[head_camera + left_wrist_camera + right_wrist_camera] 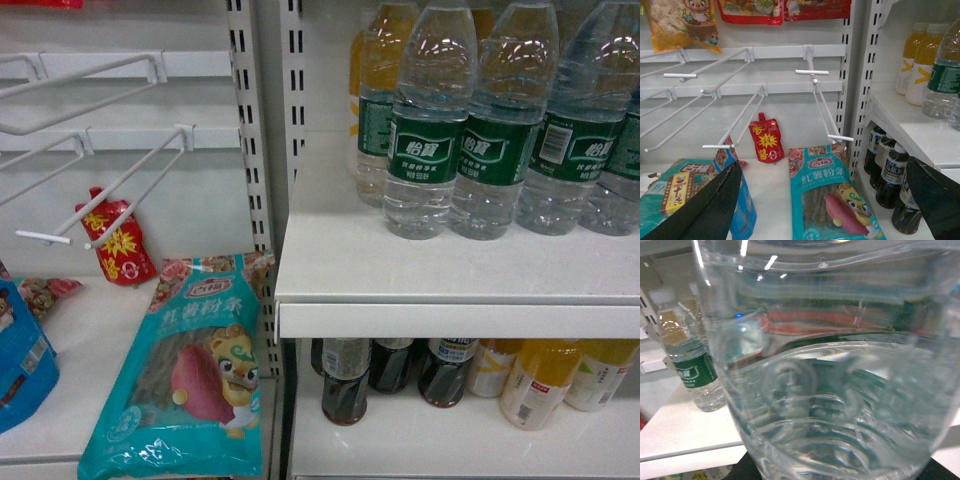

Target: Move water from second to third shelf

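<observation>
Where the right wrist view is filled edge to edge, one item: water bottle, clear ribbed plastic, pressed right up to the lens, green and red of the background smeared through the wall; only the dark tips of the right jaws show, at the bottom on both sides of it, so I cannot tell whether they grip it. Beyond it, to its left: second water bottle, green label, upright on the white shelf.

Left gripper: jaws spread wide, holding nothing, two black fingers at the lower corners of the left wrist view. Between the jaws, lying flat: teal snack bag with a cartoon tiger. Past the jaws, against the back panel: red sauce pouch. Above: white peg hooks. Just inside the right-hand finger: dark cola bottles on the lower shelf.

Head view, no gripper visible: row of water bottles upright on the upper shelf, yellow drink bottles behind; below, cola bottles and orange juice bottles.
</observation>
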